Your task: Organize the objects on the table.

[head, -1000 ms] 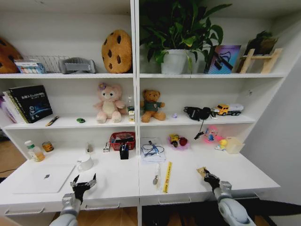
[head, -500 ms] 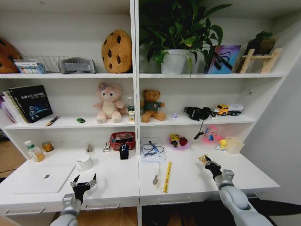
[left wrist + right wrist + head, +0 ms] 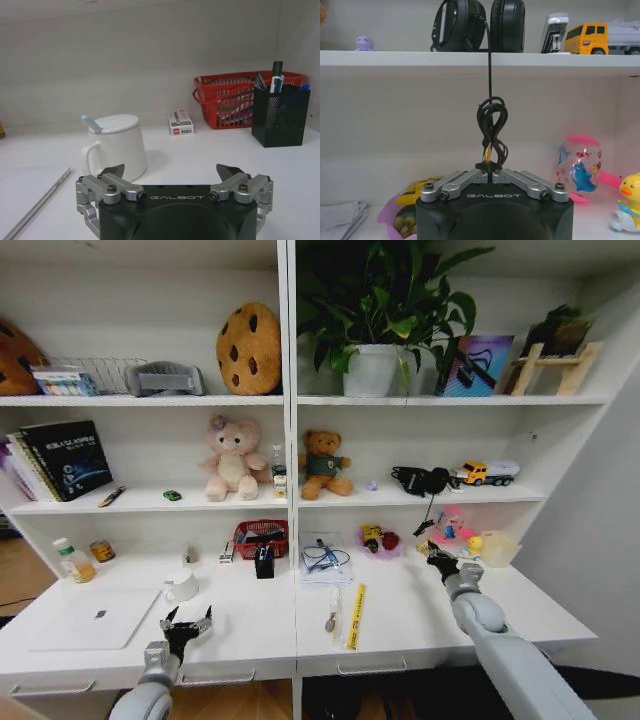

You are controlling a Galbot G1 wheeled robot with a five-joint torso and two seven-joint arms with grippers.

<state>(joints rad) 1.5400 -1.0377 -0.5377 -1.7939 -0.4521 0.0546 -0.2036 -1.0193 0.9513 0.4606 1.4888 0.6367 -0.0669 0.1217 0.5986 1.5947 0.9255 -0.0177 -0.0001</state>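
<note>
Headphones (image 3: 420, 480) sit on the shelf with their cable (image 3: 491, 127) dangling above the counter (image 3: 400, 615), its end hanging free behind the right claw (image 3: 437, 562), which holds a small golden thing; the left claw (image 3: 186, 624), released, hovers near the mug (image 3: 117, 145).

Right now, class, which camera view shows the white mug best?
The left wrist view: the white mug, with lid and spoon, stands close ahead of the open left claw. The head view shows the mug small; the right wrist view faces the shelf instead.
</note>
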